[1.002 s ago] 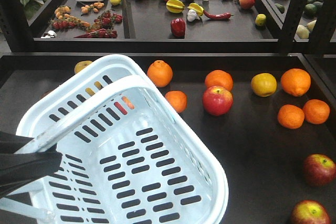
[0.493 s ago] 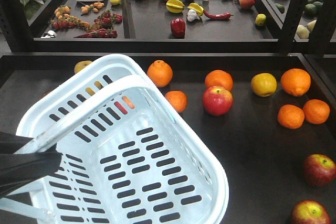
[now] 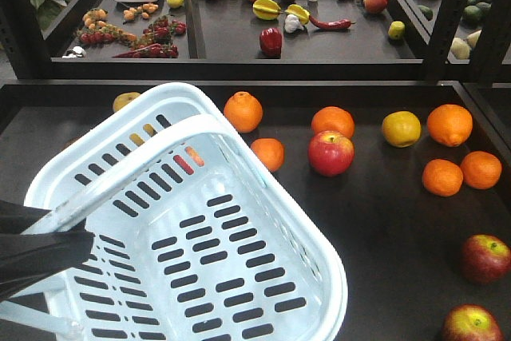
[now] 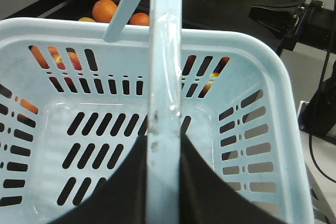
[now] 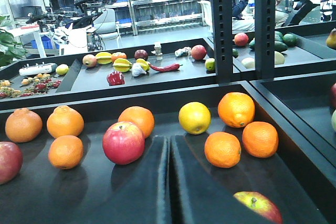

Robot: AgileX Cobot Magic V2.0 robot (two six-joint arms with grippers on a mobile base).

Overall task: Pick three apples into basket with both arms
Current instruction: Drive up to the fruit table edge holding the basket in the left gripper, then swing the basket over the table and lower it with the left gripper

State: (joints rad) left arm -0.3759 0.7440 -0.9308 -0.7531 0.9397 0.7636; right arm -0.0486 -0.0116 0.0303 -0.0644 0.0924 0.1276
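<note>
Left gripper (image 4: 165,153): jaws clamped on the handle (image 4: 164,66) of the pale blue basket (image 3: 331,265), one black finger on each side of the bar. The basket sits over the front-left corner of the black tray (image 3: 383,221), mouth up, nothing inside. Whether it rests on the tray or hangs clear cannot be told.

Right gripper (image 5: 169,141): fingers pressed together with nothing between them, low over the tray's right half, pointing toward its back edge.

Apples, none yet collected: one (image 3: 330,152) mid-tray, right of the basket rim, with an orange (image 3: 333,121) close behind; one (image 3: 485,258) at the right edge; one (image 3: 473,325) in the front-right corner. Another red apple shows through the basket's slots and at the left edge of the right wrist view.

Step in hand, as judged: first pick by the right arm. The fingers should part before descent, wide enough to pass the apple's broadest part. They should close across its middle rather than near the stem, since a smooth round skin is likely to slip out of a high pinch. The right-edge apple looks nearest. The mid-tray one is best approached from the front, clear of the orange. Release belongs to one side of the handle, which crosses the basket's mouth, with the left arm steady.
</note>
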